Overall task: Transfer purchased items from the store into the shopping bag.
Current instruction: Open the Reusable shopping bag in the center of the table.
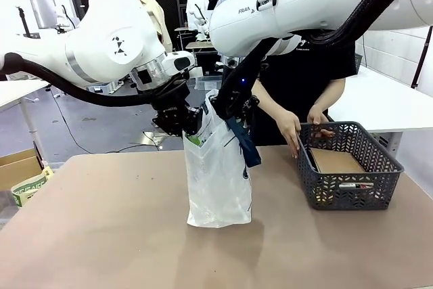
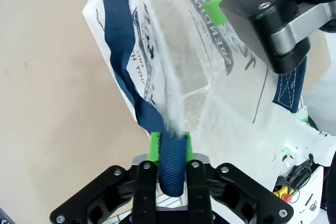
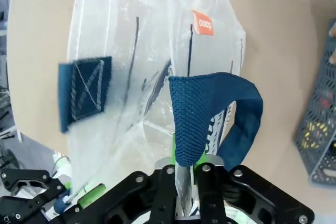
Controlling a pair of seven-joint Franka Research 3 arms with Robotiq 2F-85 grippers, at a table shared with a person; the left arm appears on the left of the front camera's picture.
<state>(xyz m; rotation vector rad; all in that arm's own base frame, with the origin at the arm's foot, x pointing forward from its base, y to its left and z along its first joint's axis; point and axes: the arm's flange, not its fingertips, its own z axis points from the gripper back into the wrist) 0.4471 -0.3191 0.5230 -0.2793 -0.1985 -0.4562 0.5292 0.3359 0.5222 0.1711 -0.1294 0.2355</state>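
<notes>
**Two grippers, one bag: both clamped on the handles**

Left gripper [image 2: 169, 141] is pinching one navy strap handle [image 2: 126, 45] between its green pads [image 2: 154, 142]. The jaws are narrow, with the strap filling the gap. Right gripper [image 3: 184, 165] is also closed down, gripping the second handle [image 3: 210, 108] with some translucent film caught alongside it.

In the front view, the two grippers are holding the top of the one shopping bag [image 1: 216, 181] from opposite sides, pulling its mouth apart. The bag is standing upright near the middle of the tan table [image 1: 101, 235], with its bottom resting on the top. Something green is showing inside, near the left rim; can't tell what.

One dark grey mesh basket [image 1: 348, 197] is sitting to the robot's right, apart from the bag. One flat brown cardboard piece [image 1: 335, 160] is lying in it. The person is standing behind it with two hands at its far rim: one hand [image 1: 291, 130] at the near-bag corner, the other hand [image 1: 318, 116] over the far edge.
</notes>
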